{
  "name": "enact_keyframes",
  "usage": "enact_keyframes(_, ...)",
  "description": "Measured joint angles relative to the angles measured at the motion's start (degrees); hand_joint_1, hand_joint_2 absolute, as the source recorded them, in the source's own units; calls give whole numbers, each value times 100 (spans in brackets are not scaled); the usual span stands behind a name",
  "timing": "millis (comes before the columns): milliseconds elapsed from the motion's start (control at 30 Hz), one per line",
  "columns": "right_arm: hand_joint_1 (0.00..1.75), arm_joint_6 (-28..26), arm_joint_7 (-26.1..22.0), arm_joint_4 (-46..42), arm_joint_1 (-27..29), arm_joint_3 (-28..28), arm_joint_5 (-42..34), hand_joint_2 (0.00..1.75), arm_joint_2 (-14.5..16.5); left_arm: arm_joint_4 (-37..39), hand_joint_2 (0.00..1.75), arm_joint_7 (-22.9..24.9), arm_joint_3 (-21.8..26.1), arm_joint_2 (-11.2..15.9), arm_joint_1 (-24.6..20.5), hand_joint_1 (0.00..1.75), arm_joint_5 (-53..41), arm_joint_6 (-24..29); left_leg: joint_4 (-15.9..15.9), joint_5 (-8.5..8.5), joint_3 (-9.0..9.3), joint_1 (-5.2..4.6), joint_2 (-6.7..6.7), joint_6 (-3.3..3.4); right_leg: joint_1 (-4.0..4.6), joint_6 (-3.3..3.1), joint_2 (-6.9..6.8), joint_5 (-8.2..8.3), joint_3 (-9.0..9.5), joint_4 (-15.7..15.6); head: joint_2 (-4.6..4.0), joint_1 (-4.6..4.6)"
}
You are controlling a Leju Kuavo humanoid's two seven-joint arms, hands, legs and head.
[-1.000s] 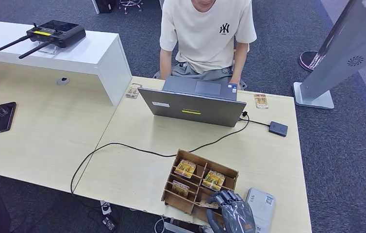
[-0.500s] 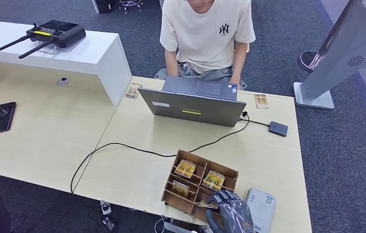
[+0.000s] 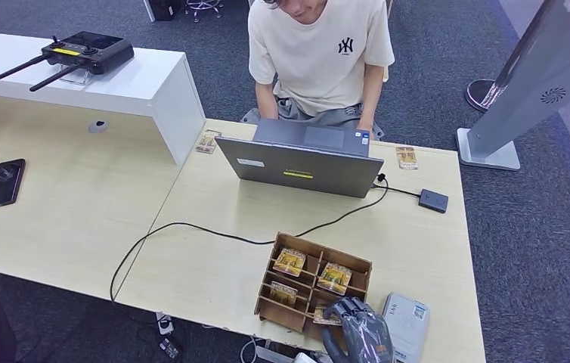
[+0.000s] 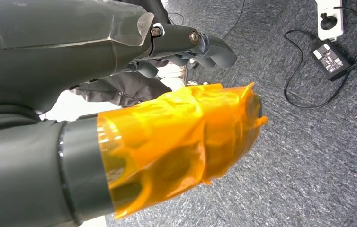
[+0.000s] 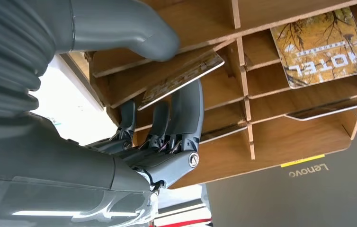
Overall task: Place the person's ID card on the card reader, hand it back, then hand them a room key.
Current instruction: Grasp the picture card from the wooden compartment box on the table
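Your right hand (image 5: 167,127) reaching around a flat, glossy room key (image 5: 181,78) with gold printed pattern, thumb above, dark fingers beneath, inside the slatted brown wooden organizer (image 3: 278,306), grey laptop (image 3: 301,168) beyond your fingertips.

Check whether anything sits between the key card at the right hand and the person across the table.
The right hand reaches around a key card still inside the wooden organizer. Between the organizer and the person stands the open laptop, with its cable crossing the table; a handover would likely need to pass beside it.
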Motion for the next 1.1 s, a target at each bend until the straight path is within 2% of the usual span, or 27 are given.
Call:
enact_keyframes(100, 139, 15, 11, 33, -8, -2, -2, 175, 10, 0, 0, 1, 0, 0, 0, 0, 0, -2, 0, 0, 0, 0, 0, 0, 0, 0, 0, 0, 0, 0, 0, 0)
enact_keyframes(200, 156, 41, 23, 42, -24, -9, -9, 175, 30, 0, 0, 3, 0, 0, 1, 0, 0, -13, 0, 0, 0, 0, 0, 0, 0, 0, 0, 0, 0, 0, 0, 0)
enact_keyframes(600, 165, 184, 27, 69, -44, -22, -52, 175, 66, 0, 0, 19, 0, 0, -1, 0, 0, -23, 0, 0, 3, 0, 0, -1, 0, 0, 0, 0, 1, 0, 0, 0)
enact_keyframes(1100, 169, 109, 5, 66, -44, -29, -50, 175, 76, 0, 0, 20, 0, -1, -1, 0, 0, -15, 0, 1, 2, 0, 0, -1, 0, 0, 0, 0, 1, 0, 0, -1)
